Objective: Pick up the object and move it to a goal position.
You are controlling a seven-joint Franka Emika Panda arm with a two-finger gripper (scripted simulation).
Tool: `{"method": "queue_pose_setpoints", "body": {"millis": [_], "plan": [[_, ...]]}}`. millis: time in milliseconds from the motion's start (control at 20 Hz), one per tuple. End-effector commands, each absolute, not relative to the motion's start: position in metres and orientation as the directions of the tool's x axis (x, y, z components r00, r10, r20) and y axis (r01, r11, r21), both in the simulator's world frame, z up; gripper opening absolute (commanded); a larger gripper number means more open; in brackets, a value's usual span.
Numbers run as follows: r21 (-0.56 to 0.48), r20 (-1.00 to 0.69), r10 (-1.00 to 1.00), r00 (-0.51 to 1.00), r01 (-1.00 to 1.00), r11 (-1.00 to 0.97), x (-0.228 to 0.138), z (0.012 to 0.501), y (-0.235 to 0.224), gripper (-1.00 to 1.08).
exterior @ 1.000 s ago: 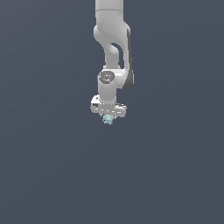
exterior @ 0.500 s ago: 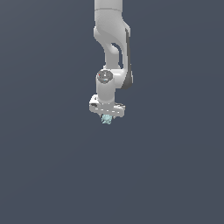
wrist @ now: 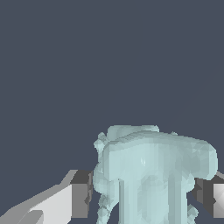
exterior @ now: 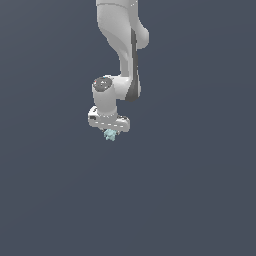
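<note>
The object (exterior: pixel 110 135) is a tiny pale teal lumpy thing sticking out just below my white gripper (exterior: pixel 110 131) in the exterior view. In the wrist view the object (wrist: pixel 153 175) fills the space between my two fingers (wrist: pixel 81 194), which press on both its sides. My gripper is shut on the object. The arm hangs down from the top of the exterior view, and the fingertips are mostly hidden by the hand there.
A plain dark grey-blue surface (exterior: pixel 190 200) fills all the rest of both views. No other objects, edges or markers show.
The gripper with the object in it has shifted slightly toward the exterior view's left and a little upward. The grip has not changed.
</note>
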State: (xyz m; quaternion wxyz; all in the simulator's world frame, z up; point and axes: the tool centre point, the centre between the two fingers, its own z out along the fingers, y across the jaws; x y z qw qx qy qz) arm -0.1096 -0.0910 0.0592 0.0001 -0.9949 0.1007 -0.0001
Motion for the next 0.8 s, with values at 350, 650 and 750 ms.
{"method": "queue_pose_setpoints", "body": {"millis": [350, 650, 750], "plan": [[0.0, 0.001, -0.201, 0.98, -0.201, -0.98, -0.107, 0.079, -0.173, -1.0], [0.0, 0.0, -0.201, 0.98, -0.201, -0.98, -0.105, 0.084, -0.195, -1.0], [0.0, 0.0, -0.201, 0.98, -0.201, -0.98, -0.105, 0.085, -0.197, -1.0]]}}
